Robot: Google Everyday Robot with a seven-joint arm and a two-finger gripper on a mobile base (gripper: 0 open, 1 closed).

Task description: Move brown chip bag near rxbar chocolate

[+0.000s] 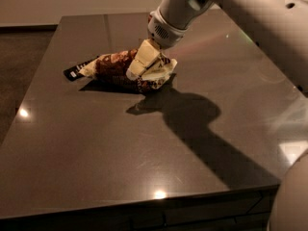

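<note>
Brown chip bag (114, 69) lies toward the far left corner of the worktop (144, 158), just beside the rxbar chocolate (73, 73). My tool (142, 62) sits on its right end; it is open and not gripping. I should lift away slowly, so nothing slides.

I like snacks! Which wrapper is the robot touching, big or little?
The big brown chip bag, with the gripper on its right end. The little black rxbar chocolate lies at the bag's left tip.
</note>
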